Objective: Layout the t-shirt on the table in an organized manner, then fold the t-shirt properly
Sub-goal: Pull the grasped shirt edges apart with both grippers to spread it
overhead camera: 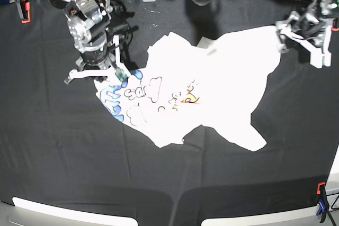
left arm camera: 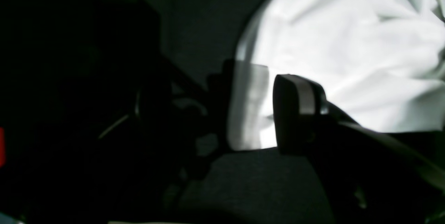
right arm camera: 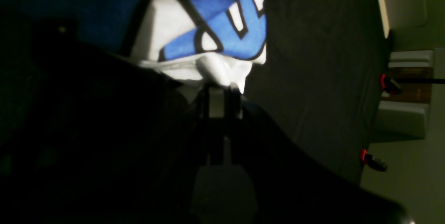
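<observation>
Base view, near edge: black-draped table (overhead camera: 63, 173) with a blue and red clamp (overhead camera: 320, 205) at its lower right corner. Mid-table: the t-shirt (overhead camera: 212, 88) lies crumpled and partly spread, white, with blue lettering, cloud outlines and a small orange mark showing along its left portion; a lobe of cloth reaches toward the lower right.

At the shirt's left edge, the right gripper (overhead camera: 114, 75) meets the blue-printed cloth. Right wrist view: its fingers (right arm camera: 236, 93) are closed narrowly on a white fold of the t-shirt (right arm camera: 215, 26), just below the blue print; two red clamps (right arm camera: 372, 159) mark the table (right arm camera: 320, 78) edge beyond.

At the shirt's far right edge, the left gripper (overhead camera: 304, 38) hovers part open. Left wrist view: one of its fingers (left arm camera: 299, 109) shows against the white of the t-shirt (left arm camera: 347, 50) beyond; the opposite finger is dim in shadow, and the gripper holds nothing.

Far left corner: a red clamp (overhead camera: 22, 6).
</observation>
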`<control>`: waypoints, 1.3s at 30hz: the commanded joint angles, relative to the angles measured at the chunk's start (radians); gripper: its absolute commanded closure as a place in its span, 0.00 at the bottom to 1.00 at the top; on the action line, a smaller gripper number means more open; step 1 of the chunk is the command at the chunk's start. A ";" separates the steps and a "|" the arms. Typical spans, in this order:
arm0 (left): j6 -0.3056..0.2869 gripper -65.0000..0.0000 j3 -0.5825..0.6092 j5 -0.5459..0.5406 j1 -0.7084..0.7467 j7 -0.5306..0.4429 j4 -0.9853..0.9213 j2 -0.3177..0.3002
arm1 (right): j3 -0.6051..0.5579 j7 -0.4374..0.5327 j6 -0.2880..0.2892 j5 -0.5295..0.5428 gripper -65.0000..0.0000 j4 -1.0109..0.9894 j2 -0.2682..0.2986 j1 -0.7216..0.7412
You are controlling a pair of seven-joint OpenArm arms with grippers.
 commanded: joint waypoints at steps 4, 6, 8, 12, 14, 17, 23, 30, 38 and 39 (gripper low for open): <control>-0.059 0.36 -0.008 -0.120 -0.003 -0.011 -0.040 -0.007 | 0.005 0.005 -0.012 -0.015 1.00 0.020 0.011 -0.019; -0.115 0.36 -0.008 -0.199 -0.003 0.000 -0.073 -0.002 | 0.005 0.006 -0.012 -0.016 1.00 0.020 0.011 -0.034; -0.156 0.36 -0.008 -0.237 -0.003 0.011 -0.105 0.000 | 0.005 0.006 -0.012 -0.016 1.00 0.020 0.011 -0.048; -0.187 0.36 -0.008 -0.252 -0.003 0.020 -0.149 0.000 | 0.005 0.001 -0.012 -0.016 1.00 0.020 0.011 -0.077; -0.219 0.36 -0.008 -0.293 -0.002 0.032 -0.156 0.001 | 0.005 0.000 -0.012 -0.027 1.00 0.020 0.011 -0.099; -0.284 0.36 -0.008 -0.358 -0.006 0.034 -0.156 0.000 | 0.005 0.000 -0.012 -0.051 1.00 0.020 0.011 -0.132; -0.362 0.36 -0.008 -0.374 -0.003 0.041 -0.156 0.015 | 0.005 -0.003 -0.012 -0.061 1.00 0.020 0.011 -0.177; -0.364 0.36 -0.007 -0.307 -0.003 0.008 -0.156 0.059 | 0.005 -0.003 -0.012 -0.061 1.00 0.020 0.011 -0.186; -0.363 0.36 -0.007 -0.186 -0.002 -0.071 -0.156 0.075 | 0.005 -0.007 -0.012 -0.060 1.00 0.020 0.011 -0.186; -0.363 0.36 -0.007 -0.176 -0.003 -0.071 -0.156 0.076 | 0.005 -0.007 -0.012 -0.060 1.00 0.020 0.011 -0.186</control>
